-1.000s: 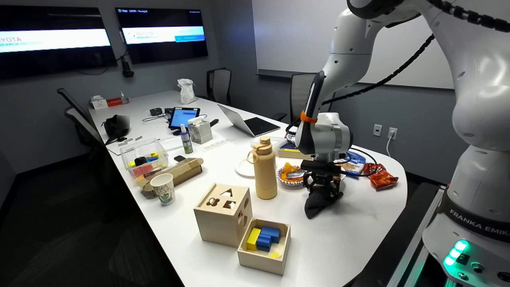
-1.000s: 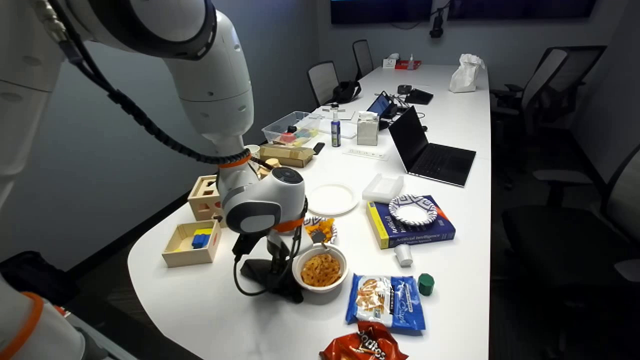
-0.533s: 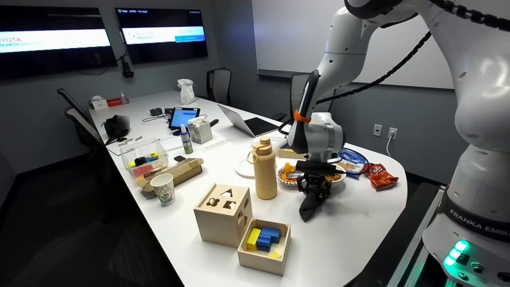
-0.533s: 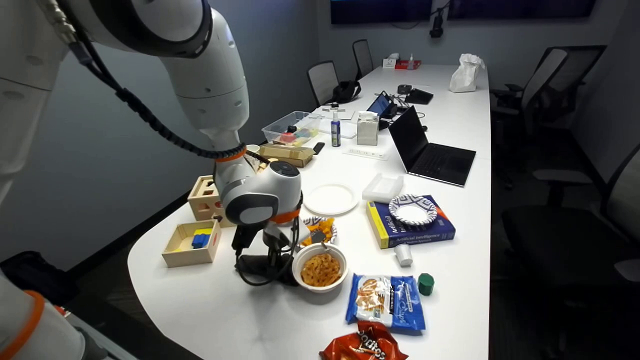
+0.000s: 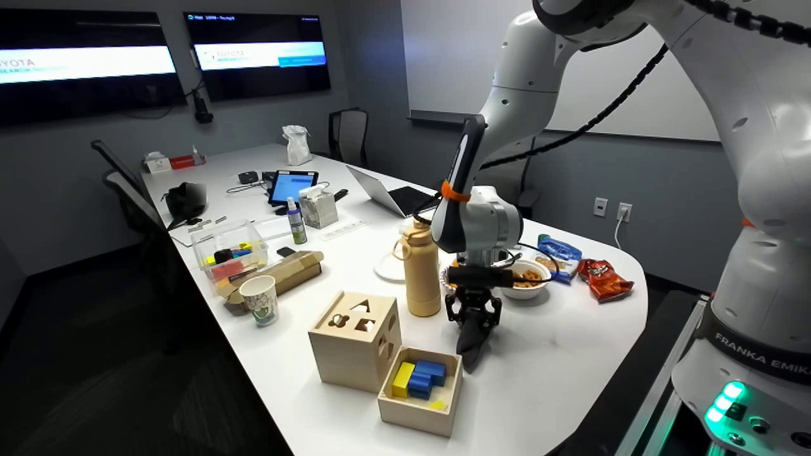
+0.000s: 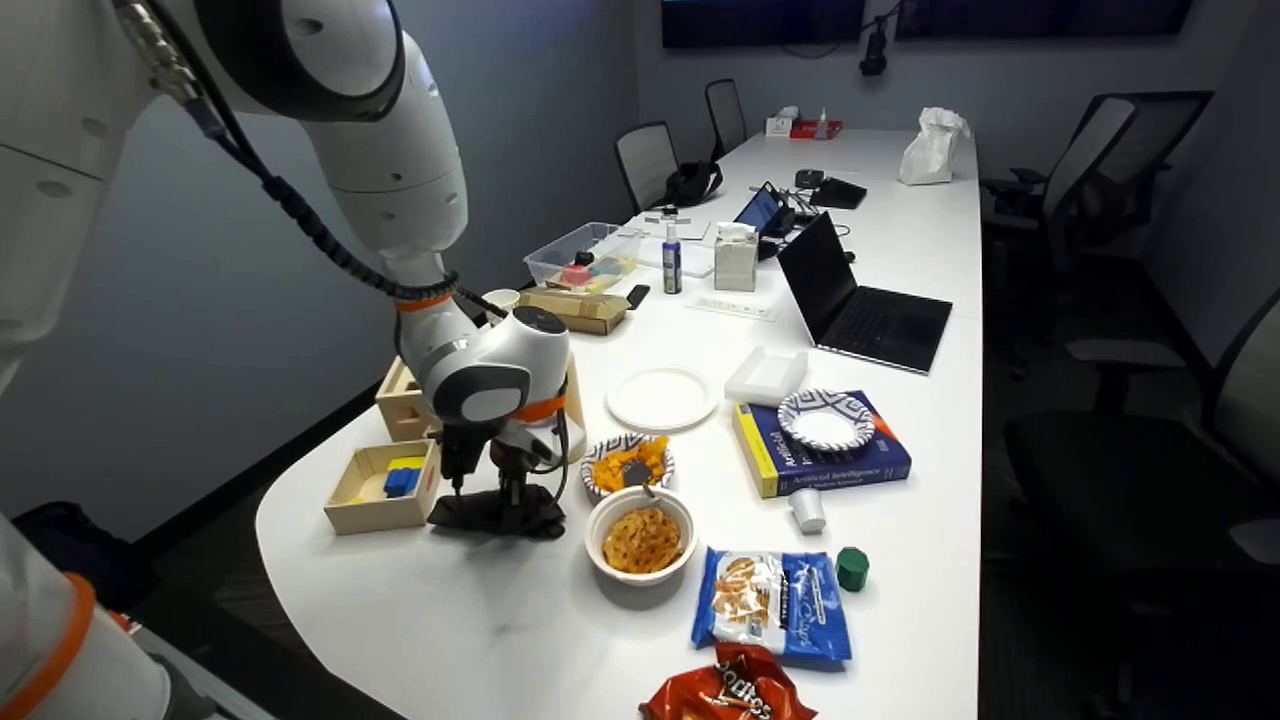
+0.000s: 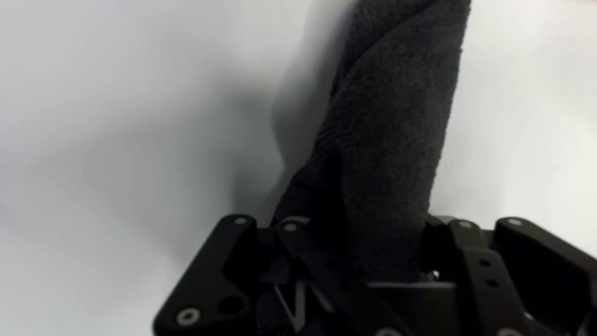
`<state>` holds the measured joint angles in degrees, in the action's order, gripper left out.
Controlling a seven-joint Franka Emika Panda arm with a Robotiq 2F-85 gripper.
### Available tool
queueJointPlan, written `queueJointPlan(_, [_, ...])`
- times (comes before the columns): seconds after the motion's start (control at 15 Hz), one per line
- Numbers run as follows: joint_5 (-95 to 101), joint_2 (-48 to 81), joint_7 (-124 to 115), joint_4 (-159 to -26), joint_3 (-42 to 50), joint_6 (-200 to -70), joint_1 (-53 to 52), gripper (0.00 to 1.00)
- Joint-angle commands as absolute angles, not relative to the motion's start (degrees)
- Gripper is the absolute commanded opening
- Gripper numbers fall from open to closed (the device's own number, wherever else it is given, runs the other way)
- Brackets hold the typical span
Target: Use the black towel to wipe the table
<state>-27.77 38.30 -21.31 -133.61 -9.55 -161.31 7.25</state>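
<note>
The black towel [image 5: 472, 345] is bunched up on the white table [image 5: 538, 373], and my gripper [image 5: 474, 316] points down with its jaws shut on it. In an exterior view the towel [image 6: 468, 512] lies beneath the gripper [image 6: 513, 497], stretching sideways towards the small wooden tray; whether they touch I cannot tell. From the wrist, a folded length of towel [image 7: 396, 126] runs up and away from between the fingers of the gripper [image 7: 359, 238]. The fingertips themselves are hidden by the cloth.
Close by stand a tan bottle [image 5: 422, 272], a wooden shape box [image 5: 355, 345] and an open wooden tray [image 5: 451, 415] of blocks. Beyond the gripper are a white bowl [image 6: 622, 576] of snacks and a patterned bowl [image 6: 590, 478]. Blue [image 6: 770, 605] and red [image 6: 730, 688] bags lie farther along.
Gripper and towel have slid together away from the white bowl, towards the wooden tray and bottle. The jaws look narrower around the cloth than a second ago. The white bowl is now uncovered.
</note>
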Motion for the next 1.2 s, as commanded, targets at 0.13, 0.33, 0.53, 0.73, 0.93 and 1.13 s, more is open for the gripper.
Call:
queueJointPlan(0.13, [-30.2, 38.27, -20.44, -135.65, -9.2, -159.07, 6.67, 0.05])
queueJointPlan(0.33, [-33.76, 35.87, -20.88, -140.67, -9.56, -161.15, 7.83, 0.05])
queueJointPlan(0.53, [-38.77, 34.09, -20.72, -144.96, -9.2, -163.46, 8.74, 0.05])
queueJointPlan(0.73, [-43.31, 33.71, -19.32, -146.87, -10.82, -168.3, 12.24, 0.05])
queueJointPlan(0.93, [-44.8, 34.17, -19.03, -145.82, -11.2, -171.98, 14.23, 0.05])
queueJointPlan(1.13, [-43.24, 36.3, -17.91, -142.22, -11.77, -172.6, 15.86, 0.05])
